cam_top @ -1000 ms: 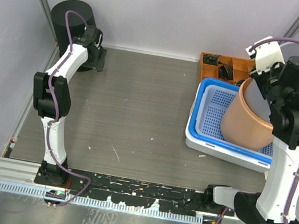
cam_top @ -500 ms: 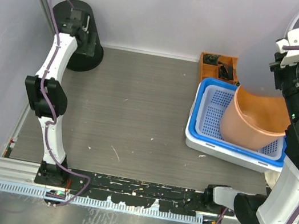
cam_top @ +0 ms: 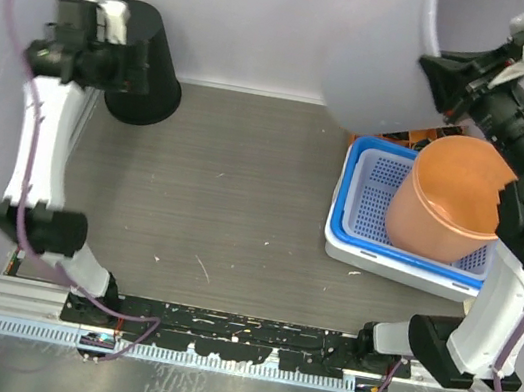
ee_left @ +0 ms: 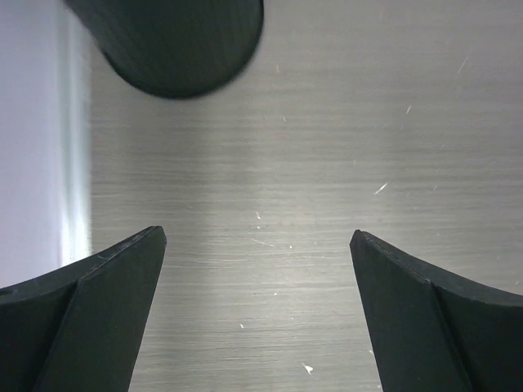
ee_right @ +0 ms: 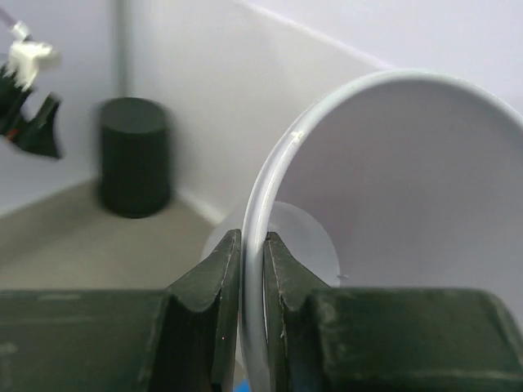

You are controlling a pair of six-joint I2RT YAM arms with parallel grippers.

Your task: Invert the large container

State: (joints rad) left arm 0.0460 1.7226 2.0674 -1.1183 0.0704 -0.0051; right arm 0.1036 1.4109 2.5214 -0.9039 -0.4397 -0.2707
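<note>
**Large container** (cam_top: 375, 74): one, white, translucent.
- Held high over the far right corner of the tabletop (cam_top: 244, 183), touching nothing below.
- Pinched at the rim (ee_right: 265, 180) by the right gripper (ee_right: 252, 238), fingers clamped tight on either side of the wall.
- Change noted: inside the orange container a second ago, then lifted above it half a second ago. Now partly in view and lying about sideways, base toward the left, mouth toward the right.
- Judged roughly halfway through the inversion, with further roll and set-down outstanding.

**Orange container** (cam_top: 444, 203): one. Mouth up and leaning, inside the blue basket (cam_top: 341, 195). Unmoved over the same second.

**Blue basket:** one, against the right edge.

**Orange compartment box** (cam_top: 409, 139): one, at the far right corner, mostly hidden under the lifted container.

**Black cylinder** (cam_top: 150, 85): one, standing at the far left corner.

**Left gripper** (ee_left: 255, 237): one, fingers spread wide, nothing between them. Lifted up from beside the black cylinder within the last second, now looking down on bare tabletop just beside it.

**Arms:** two.
</note>
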